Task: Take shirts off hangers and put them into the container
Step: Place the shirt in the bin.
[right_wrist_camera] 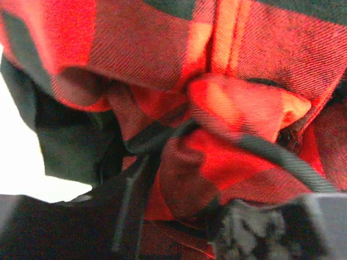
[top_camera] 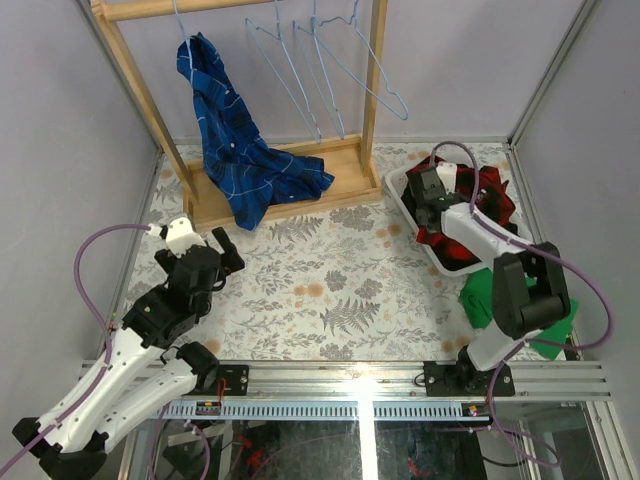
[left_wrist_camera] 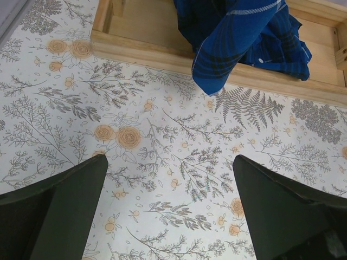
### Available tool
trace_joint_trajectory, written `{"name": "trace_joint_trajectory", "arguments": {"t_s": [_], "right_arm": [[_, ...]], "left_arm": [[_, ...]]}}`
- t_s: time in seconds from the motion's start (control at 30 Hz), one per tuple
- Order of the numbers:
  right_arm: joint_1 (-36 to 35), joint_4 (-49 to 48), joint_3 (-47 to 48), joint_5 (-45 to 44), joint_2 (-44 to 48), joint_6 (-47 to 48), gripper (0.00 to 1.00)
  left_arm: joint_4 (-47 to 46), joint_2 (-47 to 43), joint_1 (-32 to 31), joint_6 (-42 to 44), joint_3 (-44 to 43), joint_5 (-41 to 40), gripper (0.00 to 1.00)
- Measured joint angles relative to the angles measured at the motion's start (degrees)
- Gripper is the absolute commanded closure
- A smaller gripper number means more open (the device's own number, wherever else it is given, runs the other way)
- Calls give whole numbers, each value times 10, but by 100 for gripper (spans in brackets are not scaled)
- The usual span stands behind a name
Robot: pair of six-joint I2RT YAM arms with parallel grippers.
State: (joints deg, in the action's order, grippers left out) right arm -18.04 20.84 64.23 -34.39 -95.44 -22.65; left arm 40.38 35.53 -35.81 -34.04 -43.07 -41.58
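Looks most of the way through, judging by three bare hangers [top_camera: 330, 85] on the rail of the wooden rack [top_camera: 135, 90] at the far left; counts only one hanger [top_camera: 181, 25] loaded, the leftmost, with the blue plaid shirt [top_camera: 235, 160] slung over it and trailing down onto the rack base [top_camera: 345, 165], hem spilling over the near edge toward the desk [top_camera: 340, 290]. Finds the red-and-black shirt [top_camera: 495, 200] heaped in the white container [top_camera: 402, 200] at the far right, bulging above the rim; sees dark cloth under and beside it, but cannot tell whether a black shirt, or how many. Shows the right arm [top_camera: 520, 290] reaching over the container, right jaws down among the red plaid; fills the right wrist view with bunched red cloth hard against the jaws, which stand partly open — cannot tell whether gripped or let go. Has the left arm [top_camera: 170, 310] at the near left, left jaws spread wide and holding nothing, hovering above the patterned desk and aimed at the rack base and the blue hem. Leaves, by this reckoning, one shirt to free and carry across to the container on the right; leaves the green cloth [top_camera: 485, 290] by the right arm's base alone — no part of the job.
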Motion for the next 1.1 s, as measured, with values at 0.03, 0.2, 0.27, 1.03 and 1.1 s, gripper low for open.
{"name": "trace_joint_trajectory", "arguments": {"t_s": [0.03,0.2,0.27,1.03,1.1], "right_arm": [[0,7,3,3,12,2,44],[-1,41,21,30,94,27,35],[-1,44,21,45,133,35,34],[-1,73,-40,194,176,0,60],[-1,70,-40,186,167,0,76]], "left_arm": [[0,0,0,0,0,0,0],[0,3,2,0,0,1,0],[0,3,2,0,0,2,0],[0,6,3,0,0,2,0],[0,6,3,0,0,2,0]]}}
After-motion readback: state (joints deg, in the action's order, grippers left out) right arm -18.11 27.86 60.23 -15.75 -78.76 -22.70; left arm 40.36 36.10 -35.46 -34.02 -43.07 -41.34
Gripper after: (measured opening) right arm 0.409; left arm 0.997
